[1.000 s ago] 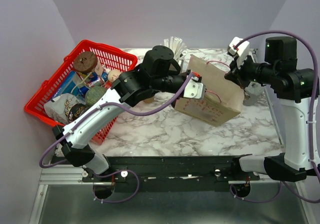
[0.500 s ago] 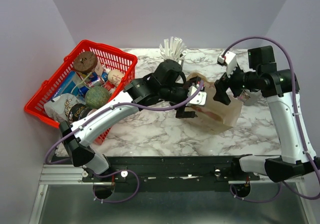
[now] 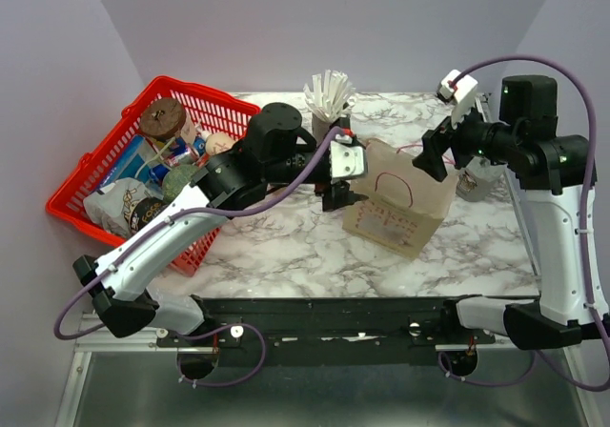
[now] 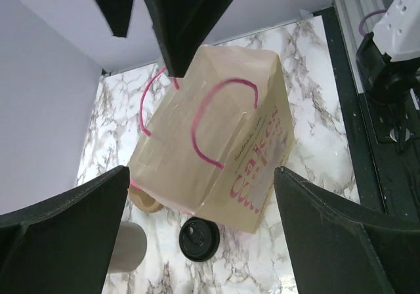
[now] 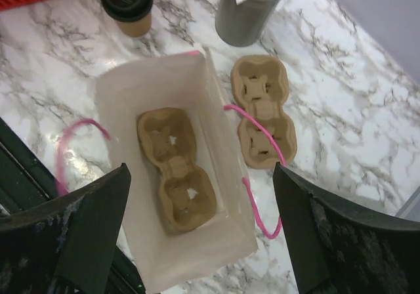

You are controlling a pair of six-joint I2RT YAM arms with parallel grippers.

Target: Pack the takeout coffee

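At the bag (image 3: 396, 198), your left fingers (image 4: 65, 228) and right fingers (image 5: 59, 241) are spreading wide, having just released it; the coffee cup (image 5: 128, 5) is waiting unpacked.

Soft, even light is falling from above, and the paper bag (image 3: 396, 203) is throwing only a faint shadow onto the marble table (image 3: 286, 246) beneath it. In the right wrist view, small glare patches are glinting on the marble left of the bag, whose pale interior is reading slightly washed out. Framing the bag, the fingers (image 4: 59, 235) of the left gripper (image 4: 202, 176) and the fingers (image 5: 65, 241) of the right gripper (image 5: 201, 169) are showing as dark, soft-edged blurs.
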